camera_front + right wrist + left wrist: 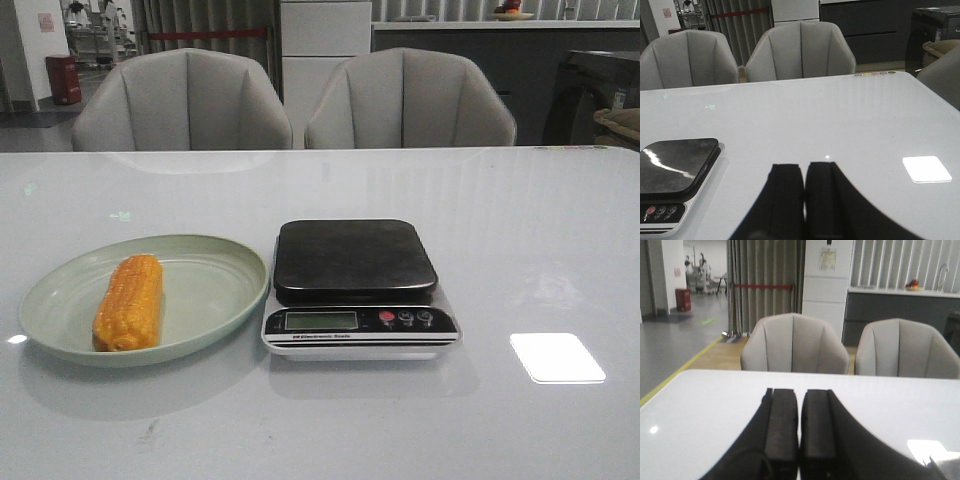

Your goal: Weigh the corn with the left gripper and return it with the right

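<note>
White table [520, 250]; corn [129, 302] on plate [215, 275], apparently away from both partly open, empty end effectors [799, 427] [804, 192].

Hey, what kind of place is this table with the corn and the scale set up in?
Probably a dining spot inside an office or lab building, not a home. Two grey upholstered chairs face the white table; behind them are a counter with a tap and an open hall with a roped-off curtain.

Orange-yellow corn [128, 302], lying flat lengthwise, left side of green plate [215, 285], untouched
</note>
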### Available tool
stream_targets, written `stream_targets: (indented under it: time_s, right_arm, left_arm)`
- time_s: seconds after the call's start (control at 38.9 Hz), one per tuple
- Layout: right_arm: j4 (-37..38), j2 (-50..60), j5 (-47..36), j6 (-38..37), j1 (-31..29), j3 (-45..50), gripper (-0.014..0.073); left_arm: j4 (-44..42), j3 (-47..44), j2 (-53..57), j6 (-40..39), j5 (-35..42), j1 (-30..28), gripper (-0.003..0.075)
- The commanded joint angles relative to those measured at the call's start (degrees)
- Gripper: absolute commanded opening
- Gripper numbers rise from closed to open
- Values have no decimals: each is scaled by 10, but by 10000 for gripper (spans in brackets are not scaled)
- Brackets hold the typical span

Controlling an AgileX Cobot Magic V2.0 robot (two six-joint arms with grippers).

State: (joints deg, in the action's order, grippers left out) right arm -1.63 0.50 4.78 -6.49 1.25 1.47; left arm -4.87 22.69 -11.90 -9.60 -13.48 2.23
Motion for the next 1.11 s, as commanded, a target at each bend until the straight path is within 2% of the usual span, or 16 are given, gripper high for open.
stream_targets:
  time_s: [0.0,0.18,0.39,0.49,0.64,0.75,1.08]
  right_arm:
    - [7,11,-48,6,-4,6,176]
    - [7,11,-48,6,-4,6,176]
    - [7,11,-48,6,-4,6,176]
    - [7,11,-48,6,-4,6,176]
    - [7,11,-48,6,-4,6,176]
    - [7,11,-48,6,-4,6,176]
    - [7,11,-48,6,-4,6,176]
  left_arm:
    - [12,35,-34,-1,-20,0,114]
    - [13,21,-54,-1,-20,1,114]
    - [10,17,-87,-3,-31,45,141]
    - [10,28,-115,-3,-36,70,241]
    - [14,61,-175,-3,-43,100,519]
    - [46,80,-225,-3,-43,115,648]
    - [68,152,-438,-4,-47,172,658]
